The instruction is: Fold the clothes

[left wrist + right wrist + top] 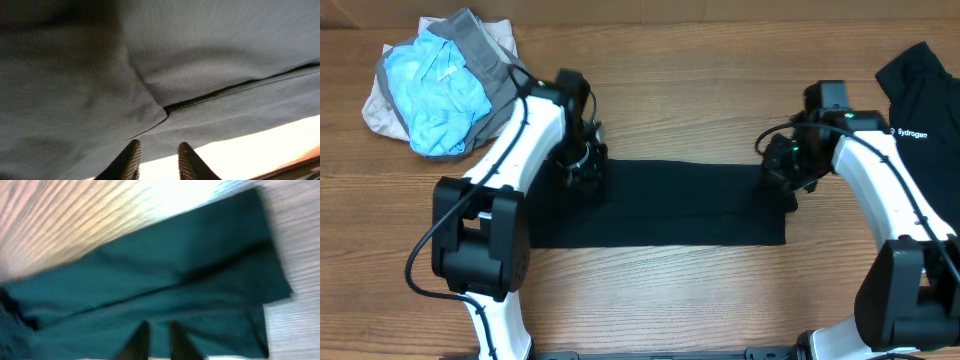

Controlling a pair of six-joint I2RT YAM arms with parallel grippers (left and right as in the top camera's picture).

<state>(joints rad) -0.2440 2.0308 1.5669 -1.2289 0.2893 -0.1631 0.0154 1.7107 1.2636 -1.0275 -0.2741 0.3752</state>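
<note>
Black clothes [660,205] lie as a long flat strip across mid table [650,290].
L gripper [159,145] at left end: fingers slightly parted, holding nothing I can see. R gripper [159,325] at right end: narrow gap, view blurred, can't tell if pinching. Fabric soft, light, limp; I'd pinch end corners thru all layers.

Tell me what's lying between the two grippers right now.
The black garment, folded into a long band, spans from the left gripper to the right gripper, as the overhead view shows.
</note>
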